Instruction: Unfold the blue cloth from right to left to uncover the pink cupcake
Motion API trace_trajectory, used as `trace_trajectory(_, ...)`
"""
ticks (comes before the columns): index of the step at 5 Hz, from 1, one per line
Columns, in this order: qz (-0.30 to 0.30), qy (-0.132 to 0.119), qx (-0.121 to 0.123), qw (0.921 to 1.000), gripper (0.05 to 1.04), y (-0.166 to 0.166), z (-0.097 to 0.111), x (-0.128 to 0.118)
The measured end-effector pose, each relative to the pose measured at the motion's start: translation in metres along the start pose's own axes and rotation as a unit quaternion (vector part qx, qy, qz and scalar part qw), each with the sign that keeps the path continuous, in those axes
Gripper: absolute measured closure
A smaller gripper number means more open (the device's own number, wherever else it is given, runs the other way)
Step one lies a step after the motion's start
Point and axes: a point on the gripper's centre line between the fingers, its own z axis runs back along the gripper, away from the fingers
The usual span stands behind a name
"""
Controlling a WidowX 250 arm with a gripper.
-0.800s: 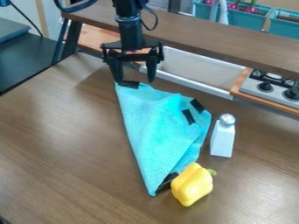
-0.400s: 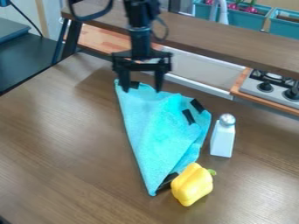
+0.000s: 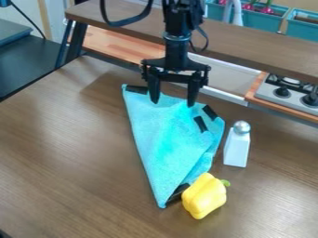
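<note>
The black gripper (image 3: 173, 103) hangs over the upper part of a turquoise cloth (image 3: 168, 139), open with nothing between its fingers. Folded into a rough triangle, the cloth has its narrow tip toward the front and black patches at its corners and right side. Whether the fingertips touch the cloth, I cannot tell. Beside the cloth's front tip lies a yellow bell pepper (image 3: 203, 196) with a green stem. A white shaker with a silver top (image 3: 237, 145) stands upright to the right of the cloth.
Behind the table (image 3: 68, 153) runs a raised wooden shelf (image 3: 248, 53), with a white sink basin (image 3: 227, 79) below it. A stove (image 3: 292, 95) is at the right. Teal planters (image 3: 258, 21) stand at the back, and a dark surface (image 3: 31, 65) is at the left.
The gripper has moved right and somewhat toward the front, from the cloth's upper left corner to over its upper middle, staying open. Cloth, pepper and shaker have kept their places.
</note>
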Motion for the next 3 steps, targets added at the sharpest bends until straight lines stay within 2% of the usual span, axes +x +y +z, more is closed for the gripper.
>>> trace_trajectory(1, 0.032, -0.050, 0.037, 0.9975, 0.084, -0.010, -0.002, 0.004)
trace_trajectory(2, 0.068, -0.096, 0.039, 0.9922, 0.084, -0.019, -0.007, 0.009)
trace_trajectory(3, 0.115, -0.116, 0.033, 0.9860, 0.084, -0.022, -0.012, 0.019)
